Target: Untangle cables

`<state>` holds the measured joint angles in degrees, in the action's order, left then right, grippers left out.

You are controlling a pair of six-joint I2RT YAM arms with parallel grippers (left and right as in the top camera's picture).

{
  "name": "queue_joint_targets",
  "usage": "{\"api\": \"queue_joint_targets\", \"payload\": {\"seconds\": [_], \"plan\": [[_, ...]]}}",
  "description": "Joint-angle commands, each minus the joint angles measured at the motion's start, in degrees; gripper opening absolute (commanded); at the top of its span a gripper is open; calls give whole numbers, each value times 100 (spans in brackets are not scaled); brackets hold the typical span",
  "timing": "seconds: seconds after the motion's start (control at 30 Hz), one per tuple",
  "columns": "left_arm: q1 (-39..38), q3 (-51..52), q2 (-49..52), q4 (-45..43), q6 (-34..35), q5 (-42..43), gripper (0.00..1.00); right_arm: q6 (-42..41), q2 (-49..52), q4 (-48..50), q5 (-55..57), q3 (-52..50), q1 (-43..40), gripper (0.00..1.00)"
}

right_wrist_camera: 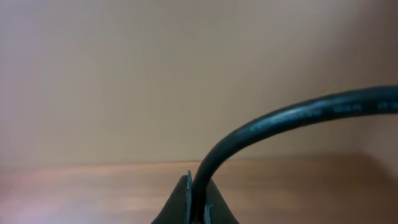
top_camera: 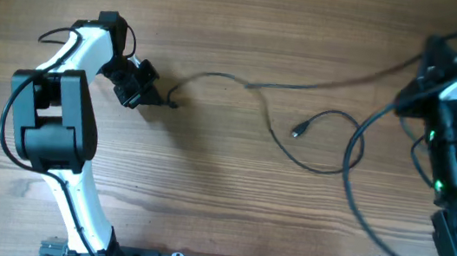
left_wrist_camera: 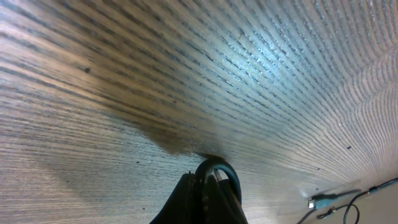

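- The left fingers (left_wrist_camera: 202, 193) are clenched on a small bend of the thin cable (top_camera: 217, 76), low on the counter (top_camera: 200, 221), just right of the left arm.
- The right fingers (right_wrist_camera: 186, 202) are clenched on a black cable (right_wrist_camera: 298, 111), apparently held up off the counter. It is a separate cable.
- Key relation: the cable's long axis lies left to right across the counter, running from the left grip but not to the right one.
- A slack loop (top_camera: 328, 168) with a free plug (top_camera: 298, 132) hangs off that run toward the near edge. It is nearer the right arm.
- Judgement: the next move likely draws the arms apart along that axis. The loop's crossing point may snag.
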<state>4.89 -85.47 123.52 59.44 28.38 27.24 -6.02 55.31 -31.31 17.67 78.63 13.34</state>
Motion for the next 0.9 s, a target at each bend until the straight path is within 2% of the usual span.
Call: {"api": "queue_joint_targets", "payload": {"seconds": [0.0,0.23,0.33,0.47,0.67,0.87], "plan": [[66,17,57,-55,0,-481,4,-468,-44,50,2693,87,-13,4],[66,17,57,-57,0,-481,4,-446,22,-186,2691,85,-13,4],[66,17,57,-57,0,-481,4,-192,243,-238,2695,85,-15,4],[66,17,57,-57,0,-481,5,278,719,-238,2693,85,-118,4],[66,17,57,-55,0,-481,5,302,1445,-245,2608,85,-658,4],[66,17,57,-57,0,-481,5,297,2083,-365,1239,85,-1611,4]]}}
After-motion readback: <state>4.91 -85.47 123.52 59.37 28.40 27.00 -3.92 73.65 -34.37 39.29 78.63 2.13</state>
